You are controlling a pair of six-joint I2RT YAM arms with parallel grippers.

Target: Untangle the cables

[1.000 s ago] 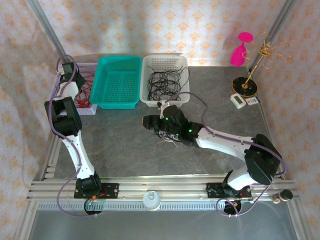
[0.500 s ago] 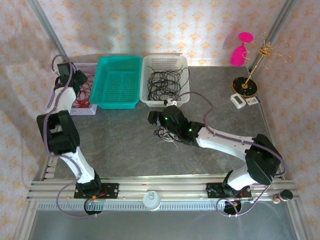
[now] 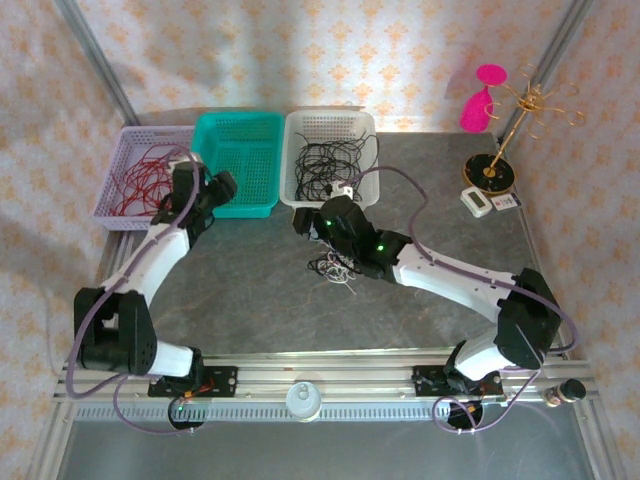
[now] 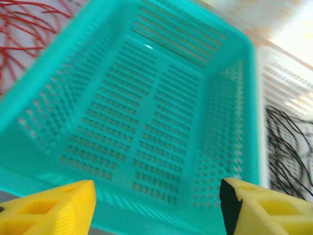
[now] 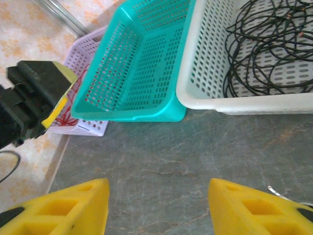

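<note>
Teal basket [image 4: 205,122] stands just before the left pincer [image 4: 157,193]; the near table [image 3: 250,290] lies bare

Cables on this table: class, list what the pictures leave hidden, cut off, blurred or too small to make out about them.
Cable clump, top view: partly under the right arm; strands too thin to trace their crossings.
Red cables, left wrist view: blurred, cut off by the top left edge.
Black cables, left wrist view: cut off by the right edge.
Lilac basket, right wrist view: partly behind the teal basket.
</note>
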